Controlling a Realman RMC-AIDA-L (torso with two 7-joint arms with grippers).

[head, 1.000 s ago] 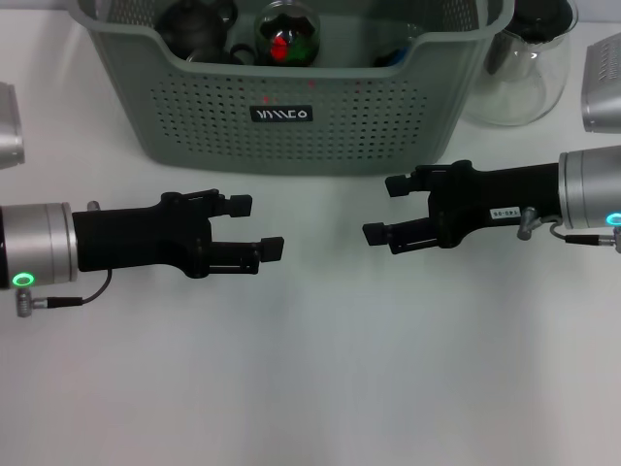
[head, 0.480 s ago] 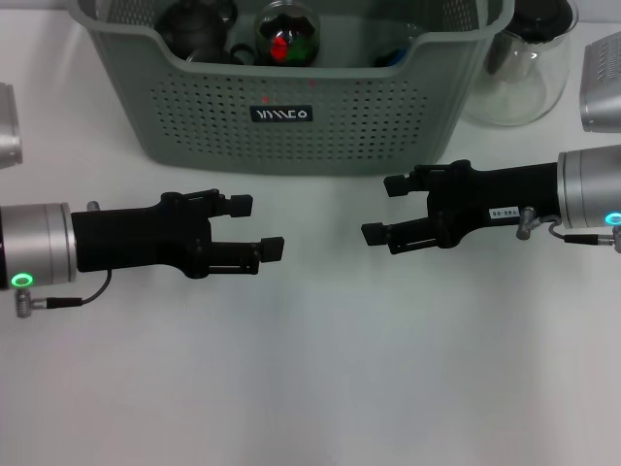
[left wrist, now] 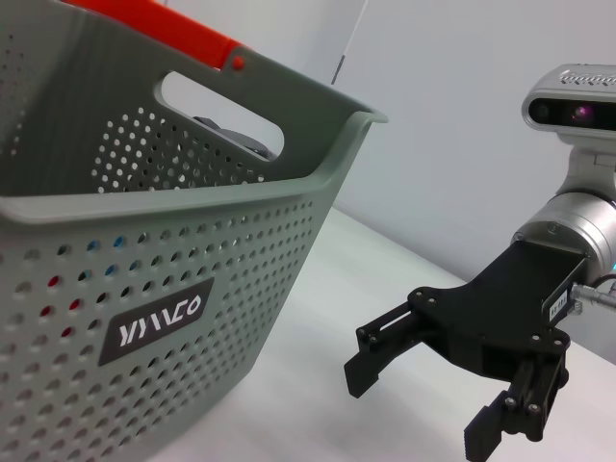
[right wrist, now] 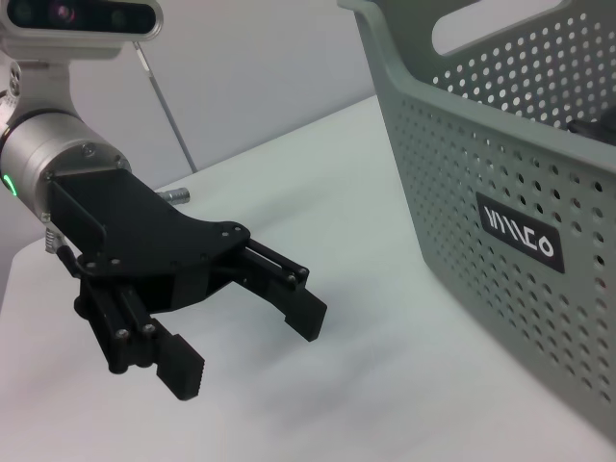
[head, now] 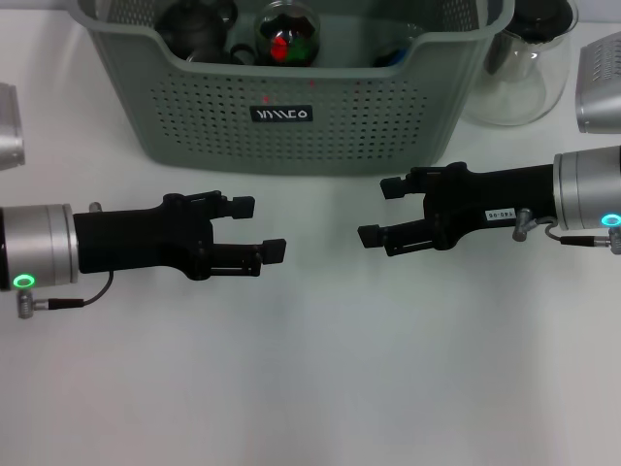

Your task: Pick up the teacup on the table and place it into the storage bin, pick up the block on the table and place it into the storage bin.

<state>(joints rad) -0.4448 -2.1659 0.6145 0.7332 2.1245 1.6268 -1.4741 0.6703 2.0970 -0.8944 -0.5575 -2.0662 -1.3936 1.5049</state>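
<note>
Both empty and open, left gripper (head: 257, 228) and right gripper (head: 380, 211) facing tip to tip, bin (head: 291, 126) at twelve o'clock, apparently already loaded.

Both arms end in a matte black left pincer (head: 256, 228) and right pincer (head: 381, 211) with ribbed fingertip pads and small screws, mounted on brushed silver cylindrical wrists. Each wrist carries a glowing ring light, green on the left and blue on the right, and a thin grey cable; the right one bears a small white label.
</note>
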